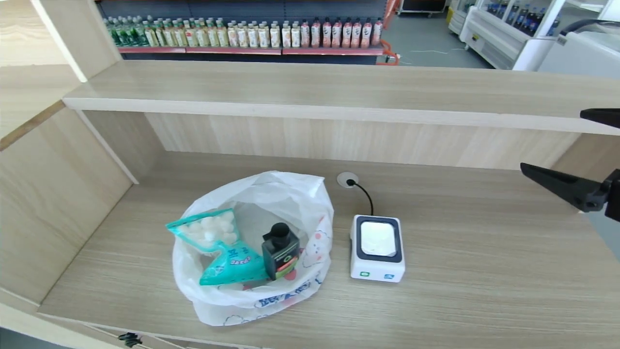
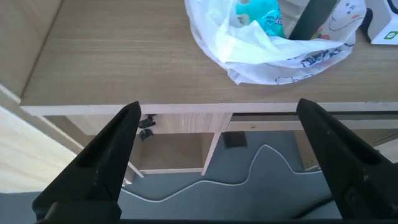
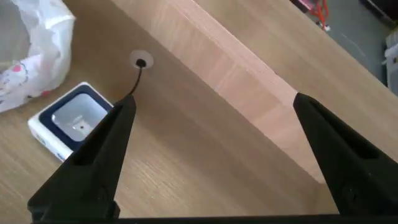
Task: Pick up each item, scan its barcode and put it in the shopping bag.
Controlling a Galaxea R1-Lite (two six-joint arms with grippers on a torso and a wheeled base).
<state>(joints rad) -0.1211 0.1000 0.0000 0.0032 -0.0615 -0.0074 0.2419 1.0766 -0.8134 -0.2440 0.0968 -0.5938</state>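
Right gripper (image 1: 576, 150) hangs at the right edge of the head view, above the wooden counter (image 1: 484, 271), with its two black fingers wide apart and nothing between them. The white shopping bag (image 1: 310, 208) lies at the near left of the counter with its mouth open. Inside it are a teal pouch (image 1: 227, 261) of white balls and a dark bottle (image 1: 280, 249), leaning against each other. The scanner (image 1: 377, 247) stands just right of the bag, and its cable (image 1: 364, 194) runs a short way back to a hole.

I judge the pouch to be light, soft and crinkly, so the flat sealed top is the best hold. The bottle looks stiff, smooth and heavier, and a grip across its body is safer than one on the cap. The bag is thin and floppy.

From the left wrist, the left gripper (image 2: 217, 155) is also spread open and empty, off the near edge of the counter, with the bag beyond it.

From the right wrist, the scanner and a fold of the bag lie beyond the open fingers. The pouch, bottle and bag carry print, but it is too small to read.
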